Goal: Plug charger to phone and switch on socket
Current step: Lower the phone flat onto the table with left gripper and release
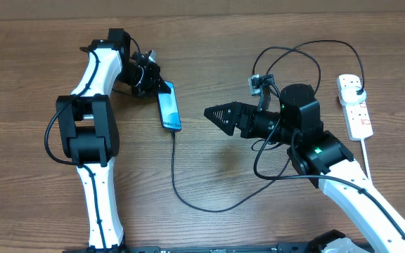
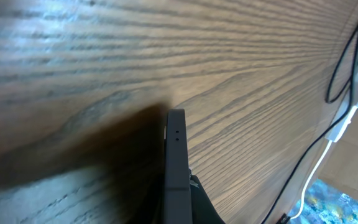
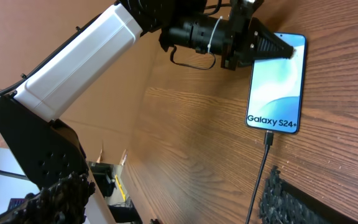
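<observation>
The phone (image 1: 169, 105) lies on the wooden table with its light-blue screen up and reads "Galaxy S24+" in the right wrist view (image 3: 278, 87). The charger's thin black cable (image 1: 188, 200) has its connector (image 3: 268, 138) in the phone's near end. It loops right to a black plug (image 1: 356, 90) in the white socket (image 1: 358, 112). My left gripper (image 1: 157, 83) is shut on the phone's far end, whose edge (image 2: 176, 143) is a narrow dark bar in the left wrist view. My right gripper (image 1: 216, 116) is open and empty, right of the phone and pointing at it.
The socket's white cord (image 1: 365, 158) runs down the right side of the table, also seen in the left wrist view (image 2: 328, 149). Slack black cable loops behind the right arm (image 1: 308, 56). Cardboard and clutter lie beyond the table's left edge (image 3: 104, 180).
</observation>
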Tool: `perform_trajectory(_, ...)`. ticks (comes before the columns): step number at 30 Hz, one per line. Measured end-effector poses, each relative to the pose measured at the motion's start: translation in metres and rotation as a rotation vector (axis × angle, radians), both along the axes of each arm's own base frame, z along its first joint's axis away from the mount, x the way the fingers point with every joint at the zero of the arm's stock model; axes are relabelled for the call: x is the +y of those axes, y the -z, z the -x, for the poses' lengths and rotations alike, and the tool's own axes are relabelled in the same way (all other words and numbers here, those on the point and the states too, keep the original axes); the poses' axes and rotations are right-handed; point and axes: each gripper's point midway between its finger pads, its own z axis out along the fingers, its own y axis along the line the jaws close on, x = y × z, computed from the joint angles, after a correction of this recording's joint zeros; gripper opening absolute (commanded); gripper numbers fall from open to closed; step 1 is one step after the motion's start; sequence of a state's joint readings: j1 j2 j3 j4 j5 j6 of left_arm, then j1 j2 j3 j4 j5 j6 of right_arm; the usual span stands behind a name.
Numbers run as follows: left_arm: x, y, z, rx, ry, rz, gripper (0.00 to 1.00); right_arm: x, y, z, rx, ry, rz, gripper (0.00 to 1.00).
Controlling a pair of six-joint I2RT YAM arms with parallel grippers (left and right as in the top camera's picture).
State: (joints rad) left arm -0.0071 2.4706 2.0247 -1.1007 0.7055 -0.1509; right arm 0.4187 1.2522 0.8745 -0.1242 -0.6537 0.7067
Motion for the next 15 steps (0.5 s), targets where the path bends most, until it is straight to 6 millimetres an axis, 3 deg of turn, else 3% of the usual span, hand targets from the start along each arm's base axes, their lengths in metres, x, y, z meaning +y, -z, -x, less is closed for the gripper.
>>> perform_trajectory(9, 0.0058, 0.0047, 0.0057, 0.029, -0.002, -0.044, 0.15, -0.0001, 0.0, -0.0001, 0.0, 0.001, 0.0, 0.9)
perform_trajectory(15, 0.0052, 0.0075, 0.0076, 0.033, 0.007, -0.071, 0.18, -0.0001, 0.0001, -0.0001, 0.0, 0.001, 0.001, 0.9)
